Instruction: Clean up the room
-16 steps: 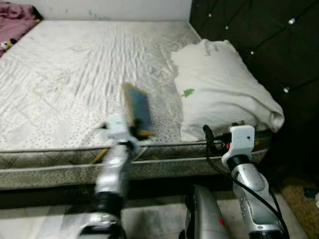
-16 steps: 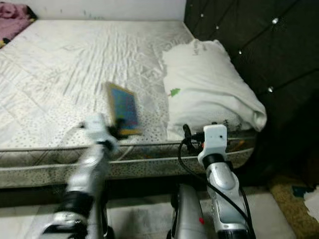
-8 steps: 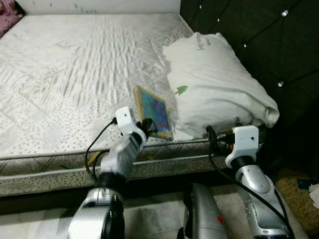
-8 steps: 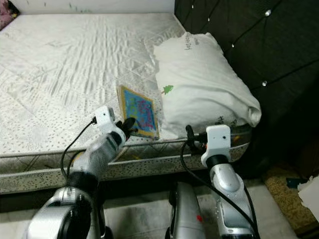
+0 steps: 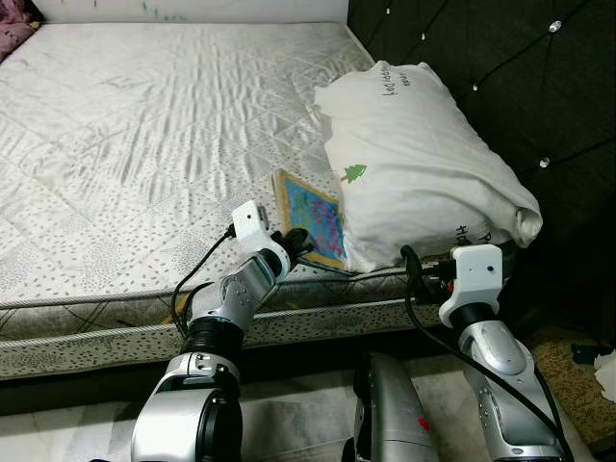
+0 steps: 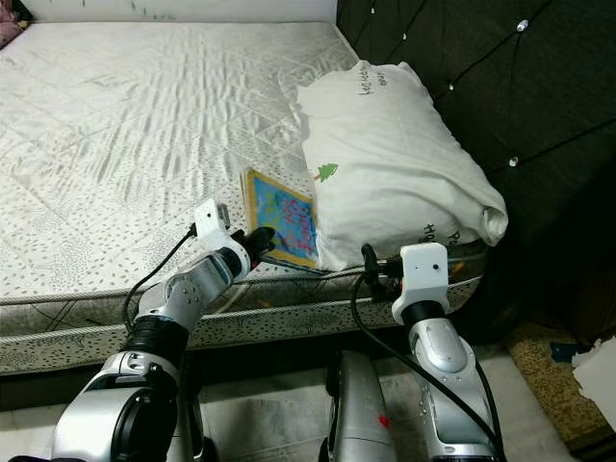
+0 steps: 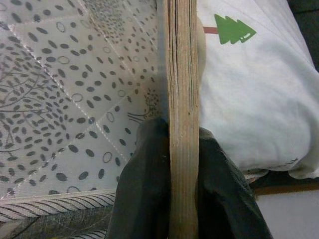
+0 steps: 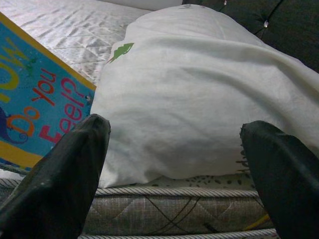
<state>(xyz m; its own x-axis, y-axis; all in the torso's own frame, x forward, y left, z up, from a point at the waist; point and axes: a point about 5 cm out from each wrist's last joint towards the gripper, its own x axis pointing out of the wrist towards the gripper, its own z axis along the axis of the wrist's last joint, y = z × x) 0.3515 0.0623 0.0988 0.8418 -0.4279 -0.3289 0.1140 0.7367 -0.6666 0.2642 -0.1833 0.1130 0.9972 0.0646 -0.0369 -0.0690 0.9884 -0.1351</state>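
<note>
A colourful picture book (image 5: 312, 218) is held tilted up over the mattress (image 5: 144, 125) near its front edge, its far side against a white pillow (image 5: 414, 164). My left gripper (image 5: 295, 242) is shut on the book's near edge; the left wrist view has both black fingers (image 7: 144, 194) pinching the book's page edge (image 7: 182, 124). My right gripper (image 5: 416, 271) is open and holds nothing, and it hovers in front of the mattress edge below the pillow. In the right wrist view its fingers (image 8: 60, 184) spread wide before the pillow (image 8: 199, 109), with the book's cover (image 8: 35, 109) off to one side.
A dark tufted headboard (image 5: 510, 87) rises behind the pillow on the right. A pink cloth (image 5: 13, 13) lies at the bed's far left corner. Paper scraps (image 5: 604, 362) lie on the brown rug at the lower right. Pale floor tiles (image 5: 289, 423) run along the bed's front.
My left gripper kept the book tilted up over the mattress and moved it right against the pillow. The camera shifted a little. My right arm stayed put.
</note>
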